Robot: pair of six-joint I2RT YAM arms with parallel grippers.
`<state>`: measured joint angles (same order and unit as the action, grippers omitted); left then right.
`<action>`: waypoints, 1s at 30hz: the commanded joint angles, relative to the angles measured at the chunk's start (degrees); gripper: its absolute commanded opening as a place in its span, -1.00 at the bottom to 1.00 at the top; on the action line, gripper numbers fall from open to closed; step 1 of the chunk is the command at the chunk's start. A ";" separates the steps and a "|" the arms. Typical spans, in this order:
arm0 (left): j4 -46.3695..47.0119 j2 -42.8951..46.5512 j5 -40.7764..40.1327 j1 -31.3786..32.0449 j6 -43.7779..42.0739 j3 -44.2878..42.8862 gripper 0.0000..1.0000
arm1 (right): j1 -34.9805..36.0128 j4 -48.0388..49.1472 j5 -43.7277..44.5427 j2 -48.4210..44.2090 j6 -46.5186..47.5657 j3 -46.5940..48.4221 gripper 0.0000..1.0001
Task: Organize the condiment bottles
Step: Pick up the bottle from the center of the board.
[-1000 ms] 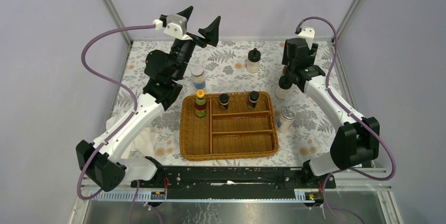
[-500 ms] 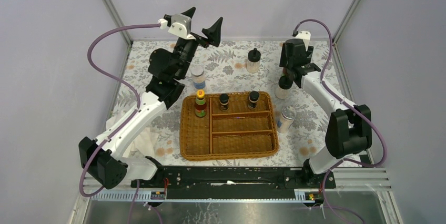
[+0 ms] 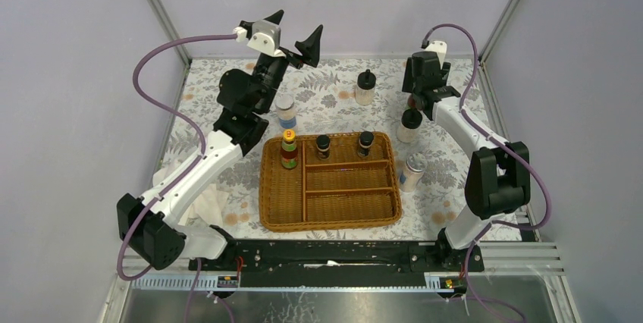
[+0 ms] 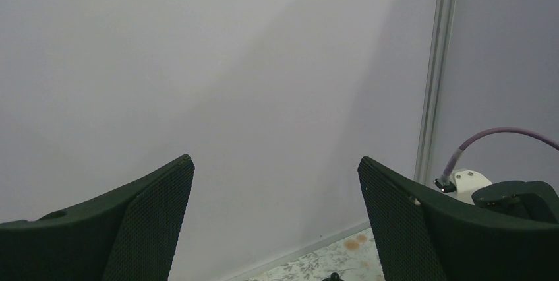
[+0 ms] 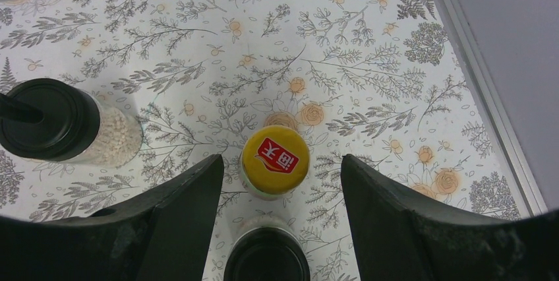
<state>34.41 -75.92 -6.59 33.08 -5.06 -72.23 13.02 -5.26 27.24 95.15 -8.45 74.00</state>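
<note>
Left arm (image 3: 189, 173) at 9 o'clock and right arm (image 3: 466, 127) at 3 are white shells with chunky black joints. Purple cable (image 3: 186, 39) loops off each. Fingers (image 4: 158, 215) are black, pointy, mesh-textured inside.

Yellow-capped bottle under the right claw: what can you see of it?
The yellow-capped bottle stands upright on the flowery tablecloth. Its round yellow plastic-looking cap bears a red label with white writing; the body is mostly hidden beneath. It sits between the black fingers of the open right claw, touching neither.
</note>
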 commanded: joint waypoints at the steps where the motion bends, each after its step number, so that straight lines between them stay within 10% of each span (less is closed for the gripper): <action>1: 3.74 -1.05 0.08 0.40 -1.79 0.42 0.98 | -0.78 2.10 -0.89 0.68 -0.24 3.09 0.45; 30: 4.41 -0.11 0.00 0.30 -2.74 1.82 0.98 | -1.99 2.40 -4.04 3.09 -0.43 3.84 0.00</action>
<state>36.40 -76.97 -6.57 33.08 -6.24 -71.24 11.44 -4.60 24.25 97.54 -8.45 75.96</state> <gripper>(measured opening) 0.988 0.516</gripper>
